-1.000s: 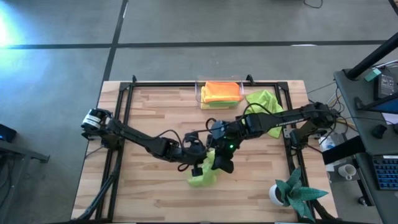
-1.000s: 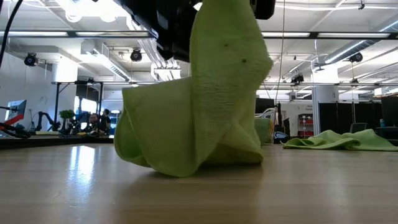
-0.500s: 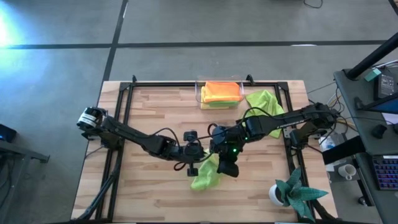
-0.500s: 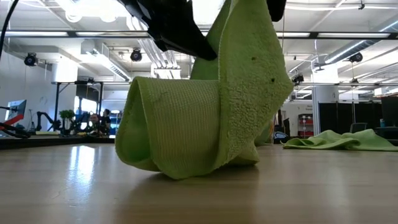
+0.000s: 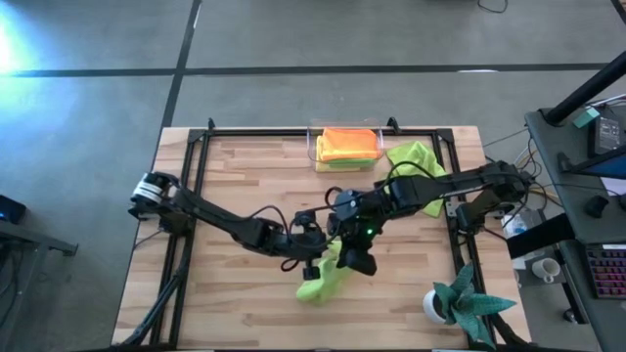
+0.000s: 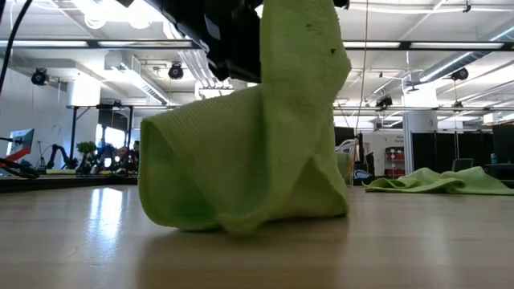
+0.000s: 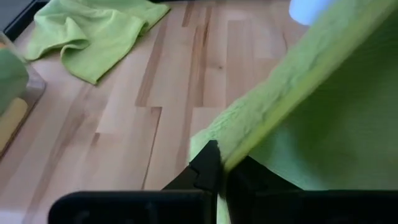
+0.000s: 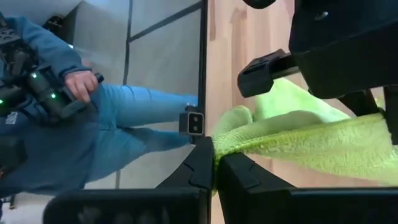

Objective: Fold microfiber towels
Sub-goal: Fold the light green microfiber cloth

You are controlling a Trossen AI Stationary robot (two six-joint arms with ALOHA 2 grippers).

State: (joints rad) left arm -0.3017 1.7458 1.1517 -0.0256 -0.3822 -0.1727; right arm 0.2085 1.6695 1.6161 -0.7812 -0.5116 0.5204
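We see the left gripper (image 7: 217,163) and right gripper (image 8: 214,163) both clamped on 1 lime green towel (image 6: 241,160), its lower folds resting on the worktop (image 6: 80,241).

The lime towel (image 6: 249,152) is fuzzy looped cloth (one face finer-ribbed), matt. The surface (image 5: 235,176) is pale planked wood with a soft sheen. The bin (image 5: 346,147), upper centre, looks clear plastic.

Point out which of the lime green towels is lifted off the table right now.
The lime green towel mid-table: both the left gripper and right gripper pinch its top edge, its bottom resting on the wood. The other lime green towel lies crumpled beside the clear bin.
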